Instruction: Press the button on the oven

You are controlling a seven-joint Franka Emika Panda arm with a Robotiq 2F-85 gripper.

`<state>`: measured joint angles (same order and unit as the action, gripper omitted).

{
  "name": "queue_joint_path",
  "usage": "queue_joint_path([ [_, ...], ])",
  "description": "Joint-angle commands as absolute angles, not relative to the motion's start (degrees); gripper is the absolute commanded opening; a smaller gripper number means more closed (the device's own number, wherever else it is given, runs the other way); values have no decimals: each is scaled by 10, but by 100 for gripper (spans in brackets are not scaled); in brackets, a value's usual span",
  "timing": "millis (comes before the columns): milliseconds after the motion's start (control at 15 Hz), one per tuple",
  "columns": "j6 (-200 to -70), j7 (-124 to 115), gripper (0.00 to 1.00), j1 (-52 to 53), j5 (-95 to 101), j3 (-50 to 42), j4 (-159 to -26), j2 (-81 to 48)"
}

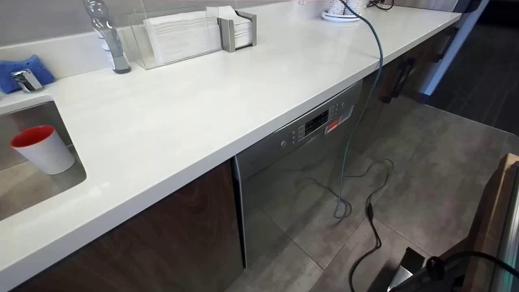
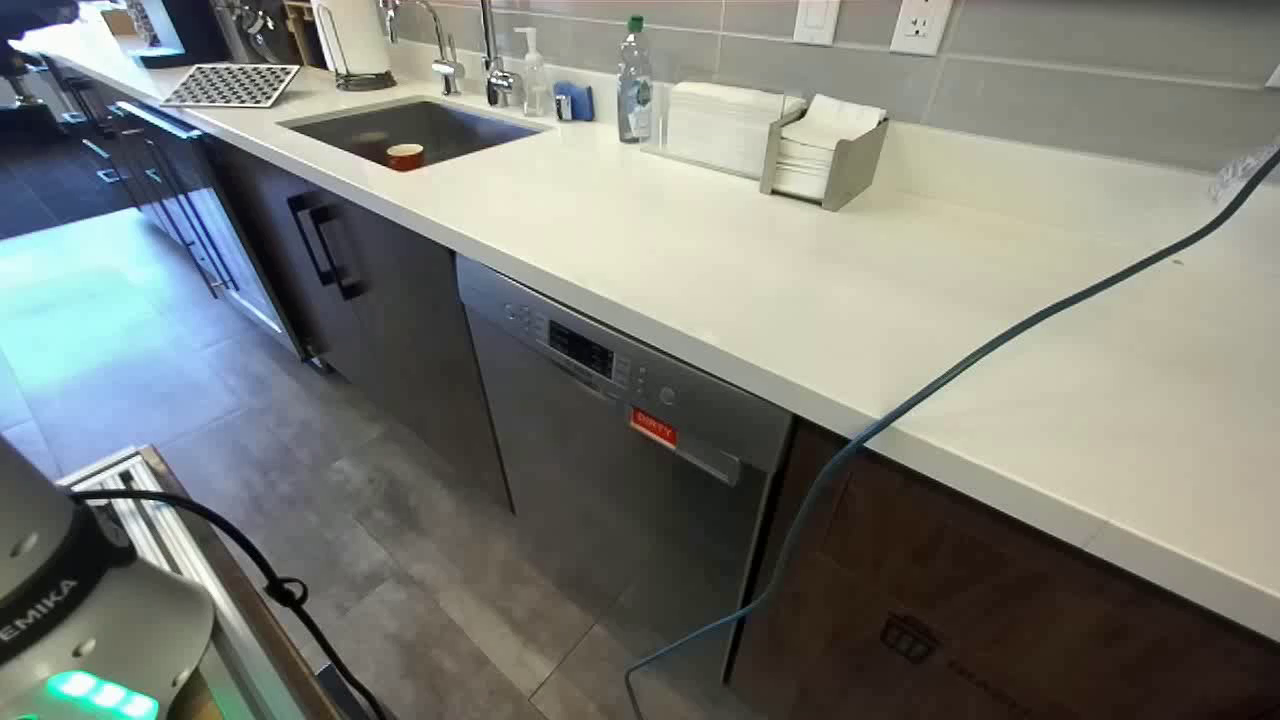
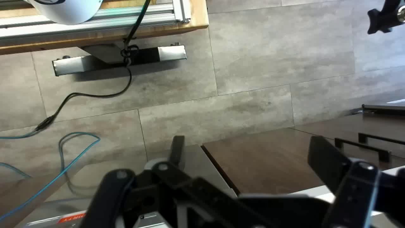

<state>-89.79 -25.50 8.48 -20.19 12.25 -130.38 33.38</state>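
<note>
The dishwasher is a grey stainless-steel front under the counter, in both exterior views [image 1: 292, 194] [image 2: 600, 500]. Its narrow top strip has a dark display [image 1: 316, 122] [image 2: 581, 349], small buttons beside it and a round button near each end [image 1: 284, 144] [image 2: 667, 396]. A red "DIRTY" label [image 2: 653, 426] sits below the strip. In the wrist view, part of the dishwasher front [image 3: 197, 166] shows behind the left finger; most of its strip is hidden by the gripper. My gripper [image 3: 248, 139] is open and empty, its fingers wide apart. I do not see it in either exterior view.
A white countertop [image 1: 182, 109] overhangs the dishwasher. A blue-green cable [image 1: 367, 101] [image 2: 960, 375] hangs over its edge in front of the dishwasher. Dark brown cabinets [image 1: 182, 227] flank the dishwasher. A sink [image 2: 470, 145] holds a cup [image 1: 44, 150]. The robot base [image 2: 100, 600] stands opposite.
</note>
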Motion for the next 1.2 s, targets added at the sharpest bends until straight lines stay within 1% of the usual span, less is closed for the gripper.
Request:
queue_joint_path([
  [0, -895, -251, 100, 74, -205, 130, -1302, 334],
  [867, -895, -251, 100, 74, -205, 130, -1302, 334],
  [1133, -917, -224, 100, 62, -229, 101, -1368, 342],
])
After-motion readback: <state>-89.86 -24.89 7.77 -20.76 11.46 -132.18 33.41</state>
